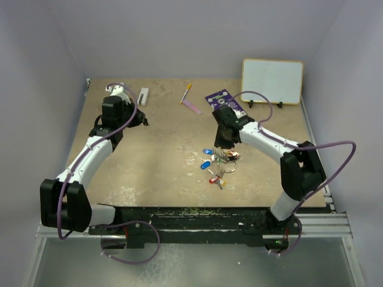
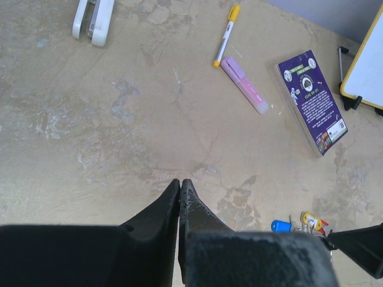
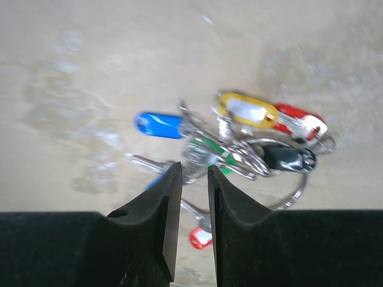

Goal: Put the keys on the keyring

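Keys (image 3: 239,134): heaped in a tangle of blue, yellow, red, green and black tags near the middle of the table (image 1: 155,161), bunched close, likely so one arm can work them.
Keyring (image 3: 304,179): a thin wire loop lying in the heap; which keys are on it cannot be told.
Right gripper (image 3: 194,168): poised directly over the pile, fingers a narrow slot apart with nothing between them (apparently lining up a pick).
Left gripper (image 2: 181,182): pressed together, holding nothing, parked well away at far left, out of the other arm's way.
Writing: purple card (image 2: 311,101) carries white print too small to read; whiteboard (image 1: 272,81) blank; no brand legible on the pink highlighter (image 2: 244,85).
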Controlling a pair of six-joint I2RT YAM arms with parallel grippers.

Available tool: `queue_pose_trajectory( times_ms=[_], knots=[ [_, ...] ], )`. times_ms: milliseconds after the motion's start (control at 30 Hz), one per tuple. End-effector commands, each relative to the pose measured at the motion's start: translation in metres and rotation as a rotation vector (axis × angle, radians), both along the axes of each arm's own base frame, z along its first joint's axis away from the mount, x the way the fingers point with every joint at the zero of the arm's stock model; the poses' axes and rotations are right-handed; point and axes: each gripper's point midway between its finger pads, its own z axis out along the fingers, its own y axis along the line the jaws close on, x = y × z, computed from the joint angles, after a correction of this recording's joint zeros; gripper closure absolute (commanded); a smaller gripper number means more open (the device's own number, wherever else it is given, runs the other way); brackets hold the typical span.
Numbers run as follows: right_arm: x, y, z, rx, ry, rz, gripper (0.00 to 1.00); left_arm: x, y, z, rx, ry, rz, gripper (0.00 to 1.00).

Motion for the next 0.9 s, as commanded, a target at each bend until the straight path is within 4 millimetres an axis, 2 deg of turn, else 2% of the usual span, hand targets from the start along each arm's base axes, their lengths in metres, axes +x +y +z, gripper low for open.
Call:
queue_pose_trajectory(
  times_ms=[0,67,233,467,600,667,867],
  knots=[
    [0.039,0.028,0.058,0.065,-0.194,0.054,0.71,0.008,-0.004,0.012,-0.04,-0.047,-0.007,0.96],
    [0.044,0.034,0.059,0.071,-0.194,0.082,0.72,0.008,-0.004,0.013,-0.042,-0.05,-0.007,0.96],
    [0.041,0.045,0.028,0.075,-0.109,0.131,0.74,0.007,-0.003,0.015,-0.036,-0.054,-0.007,0.96],
    [0.019,0.039,-0.004,0.064,0.001,0.109,0.75,0.007,-0.003,0.012,-0.031,-0.05,-0.004,0.96],
    [0.018,0.036,-0.017,0.035,0.021,0.111,0.75,0.009,-0.003,0.01,-0.035,-0.046,-0.006,0.96],
    [0.018,0.041,-0.021,0.042,0.025,0.136,0.75,0.009,-0.004,0.01,-0.035,-0.044,-0.007,0.96],
    [-0.002,0.061,-0.033,0.1,0.081,0.2,0.76,0.007,-0.003,0.006,-0.033,-0.037,-0.002,0.96]
  ],
)
